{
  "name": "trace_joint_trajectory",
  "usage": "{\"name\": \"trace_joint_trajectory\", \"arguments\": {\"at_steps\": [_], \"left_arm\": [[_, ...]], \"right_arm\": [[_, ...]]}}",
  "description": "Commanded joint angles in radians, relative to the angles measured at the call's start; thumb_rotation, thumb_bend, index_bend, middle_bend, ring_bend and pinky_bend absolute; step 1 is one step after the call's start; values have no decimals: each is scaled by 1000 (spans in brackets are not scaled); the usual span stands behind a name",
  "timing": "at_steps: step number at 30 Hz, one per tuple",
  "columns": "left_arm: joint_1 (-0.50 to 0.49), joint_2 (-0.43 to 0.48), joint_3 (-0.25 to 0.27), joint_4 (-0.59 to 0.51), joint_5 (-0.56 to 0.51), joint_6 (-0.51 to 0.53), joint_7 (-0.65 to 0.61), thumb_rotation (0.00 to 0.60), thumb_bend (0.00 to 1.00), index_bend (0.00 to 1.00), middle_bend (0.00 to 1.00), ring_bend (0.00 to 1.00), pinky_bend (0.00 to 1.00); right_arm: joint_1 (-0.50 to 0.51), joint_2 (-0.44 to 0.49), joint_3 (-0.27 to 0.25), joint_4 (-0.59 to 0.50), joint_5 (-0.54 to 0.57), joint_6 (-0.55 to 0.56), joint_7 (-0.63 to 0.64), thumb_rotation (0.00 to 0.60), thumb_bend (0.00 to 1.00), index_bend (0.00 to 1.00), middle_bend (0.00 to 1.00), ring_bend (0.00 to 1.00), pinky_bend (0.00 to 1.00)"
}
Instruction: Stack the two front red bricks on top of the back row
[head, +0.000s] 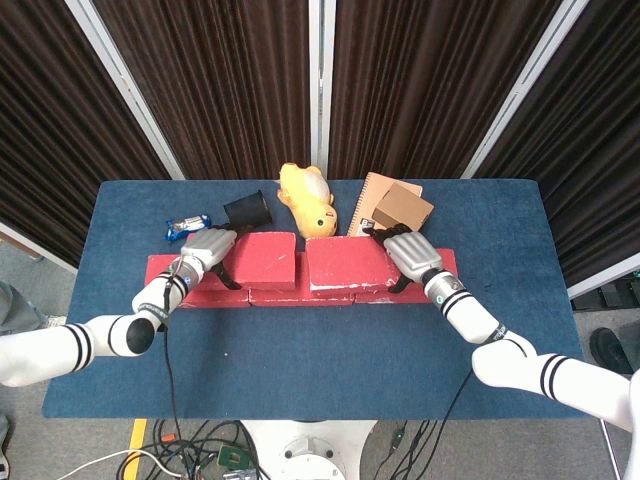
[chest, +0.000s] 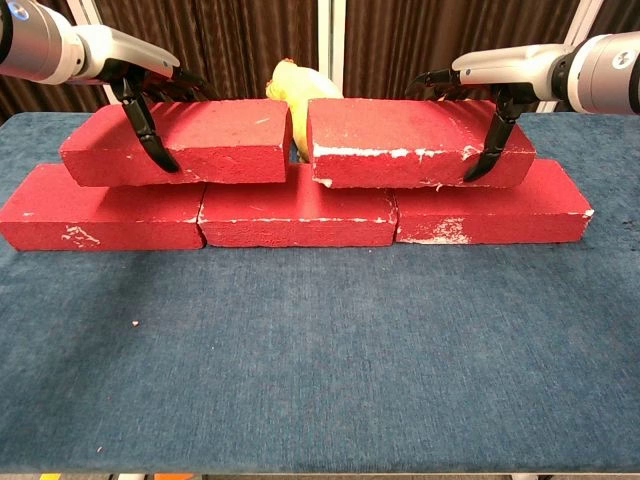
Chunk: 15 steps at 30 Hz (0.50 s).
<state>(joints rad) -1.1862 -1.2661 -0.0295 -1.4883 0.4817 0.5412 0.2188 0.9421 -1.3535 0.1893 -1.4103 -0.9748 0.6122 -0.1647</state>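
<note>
Left hand (chest: 140, 90) grasps the left upper brick (chest: 185, 140); right hand (chest: 490, 90) grasps the right upper brick (chest: 400, 140); both bricks are held just above the back row (chest: 300, 215), nearly touching.

Two chipped red bricks, the left upper brick (chest: 180, 140) and the right upper brick (chest: 415, 143), are seen held flat and nearly end to end, a narrow gap between them, just above the back row (chest: 296, 218) of three red bricks laid end to end.

White arms, black-banded joints; silver-backed robot hand (head: 411, 255), black fingers (chest: 496, 140).
</note>
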Motion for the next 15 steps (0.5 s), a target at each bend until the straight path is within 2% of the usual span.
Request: {"name": "trace_joint_trajectory", "arguments": {"at_steps": [1,6,15], "left_arm": [[-3,0,10,-14,5,23,10,600,158,19,280,60,108],[-10,-21,22,-26,-20,71,27,600,157,19,284,60,81],[-30,-64,39,9,-66,55,46,600,157,19,284,61,63]], "right_arm": [[6,-3,-5,5,7,0,-7,600,89,0,255,179,89],[19,-5,-15,9,27,-1,-25,600,89,0,255,179,84],[42,-20,-36,17,68,-2,-58,600,89,0,252,179,83]]}}
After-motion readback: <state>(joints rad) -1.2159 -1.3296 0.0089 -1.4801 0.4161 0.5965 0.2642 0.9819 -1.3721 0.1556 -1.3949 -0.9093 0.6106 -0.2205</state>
